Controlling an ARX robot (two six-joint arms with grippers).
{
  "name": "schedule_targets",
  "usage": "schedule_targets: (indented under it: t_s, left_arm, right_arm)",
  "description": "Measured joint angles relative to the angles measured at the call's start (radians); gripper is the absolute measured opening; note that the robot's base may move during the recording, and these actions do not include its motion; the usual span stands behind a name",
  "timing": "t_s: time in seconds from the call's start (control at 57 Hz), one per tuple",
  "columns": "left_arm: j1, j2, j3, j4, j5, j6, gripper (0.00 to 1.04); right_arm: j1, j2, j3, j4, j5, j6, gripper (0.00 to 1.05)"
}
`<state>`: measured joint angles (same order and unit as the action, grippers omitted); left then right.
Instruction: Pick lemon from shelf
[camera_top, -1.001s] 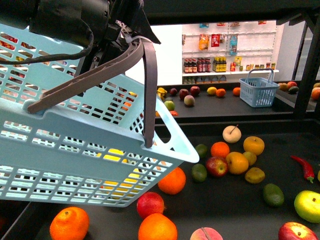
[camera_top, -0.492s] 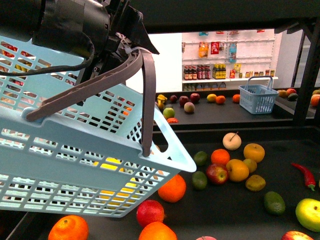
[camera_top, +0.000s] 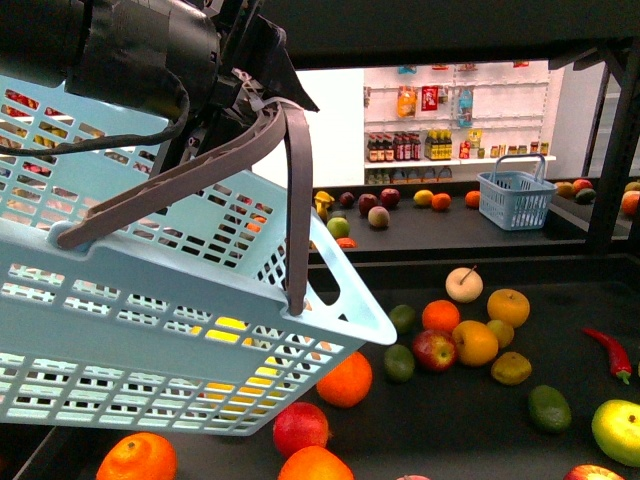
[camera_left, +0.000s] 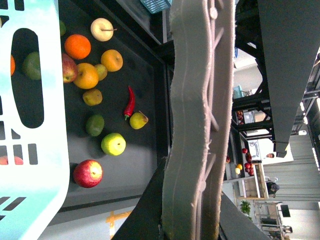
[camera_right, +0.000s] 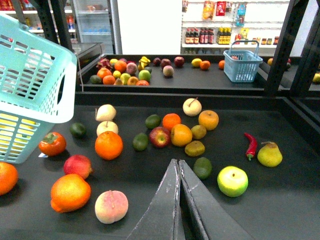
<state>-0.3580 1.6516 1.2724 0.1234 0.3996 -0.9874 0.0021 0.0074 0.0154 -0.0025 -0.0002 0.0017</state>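
Note:
My left gripper (camera_top: 250, 95) is shut on the grey handle (camera_top: 297, 200) of a light blue slotted basket (camera_top: 150, 320), which hangs tilted above the left of the shelf's black tray (camera_top: 460, 420). Bright yellow (camera_top: 232, 325) shows through the basket's slots; it looks like the lemon lying inside, most of it hidden. In the left wrist view the handle (camera_left: 195, 100) runs between the dark jaws, with the basket rim (camera_left: 35, 100) beside it. My right gripper (camera_right: 176, 162) is shut on nothing, low over the tray (camera_right: 135, 170), apart from the basket (camera_right: 30, 75).
Loose fruit covers the tray: oranges (camera_top: 344, 378), a red apple (camera_top: 434, 350), limes (camera_top: 399, 362), a green apple (camera_right: 232, 181), a pear (camera_right: 269, 154), a peach (camera_right: 111, 206), a red chilli (camera_top: 612, 352). A second blue basket (camera_top: 516, 198) stands on the far stand. A black post (camera_top: 612, 150) rises at right.
Everything in the front view has slid slightly downward. The basket still hangs from my left gripper at much the same tilt. No fruit on the tray has moved.

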Motion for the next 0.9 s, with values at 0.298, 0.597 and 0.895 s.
schedule_targets:
  t_s: [0.298,0.597,0.895]
  left_arm:
    - [0.0,0.0,0.0,0.0,0.0,0.0,0.1]
    - [0.036,0.0,0.002,-0.003,-0.06,-0.045,0.1]
    - [0.181,0.0,0.002,0.149,-0.275,-0.202,0.1]
  right_arm:
    - [0.0,0.0,0.0,0.0,0.0,-0.001,0.32]
    - [0.0,-0.002,0.0,0.0,0.0,-0.001,0.82]
    - [0.0,-0.002,0.0,0.0,0.0,0.0,0.97]
